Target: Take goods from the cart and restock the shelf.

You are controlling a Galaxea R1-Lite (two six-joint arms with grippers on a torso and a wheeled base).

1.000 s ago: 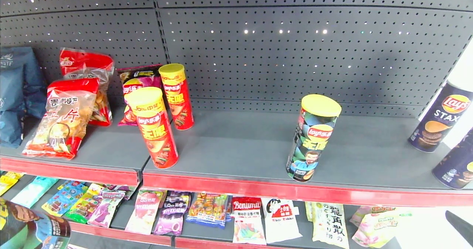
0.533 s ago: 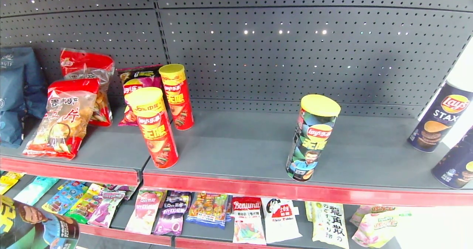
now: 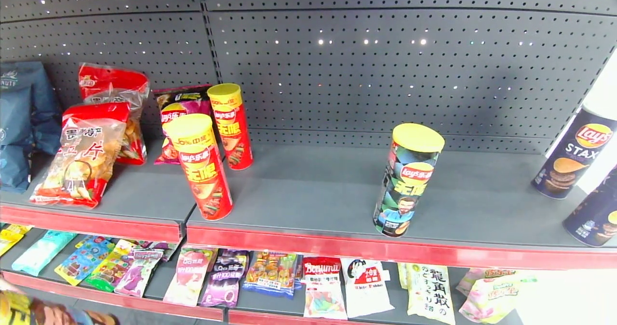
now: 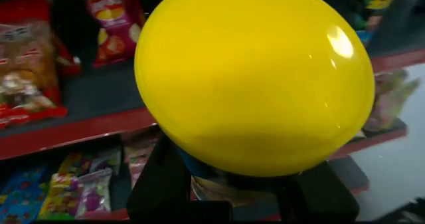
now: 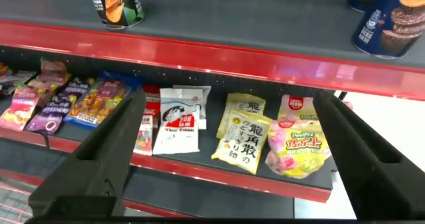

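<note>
My left gripper (image 4: 242,196) is shut on a chip can with a yellow lid (image 4: 255,78); the lid faces the left wrist camera, and black fingers (image 4: 166,191) clamp the body below it. The head view shows a sliver of this held can (image 3: 29,310) at the bottom left corner, below the upper shelf (image 3: 313,195). A matching green can (image 3: 409,180) stands upright near that shelf's red front edge. My right gripper (image 5: 229,104) is open with nothing between its fingers, in front of the lower shelf's snack bags (image 5: 176,121).
Two red cans (image 3: 205,168) and snack bags (image 3: 82,154) fill the upper shelf's left part. Dark blue cans (image 3: 573,154) stand at its right end. Bare shelf lies between the red cans and the green can. Small packets (image 3: 270,277) line the lower shelf.
The held can at the bottom left of the head view has dropped until little of it shows. The dark tip seen at the bottom right one second ago is gone.
</note>
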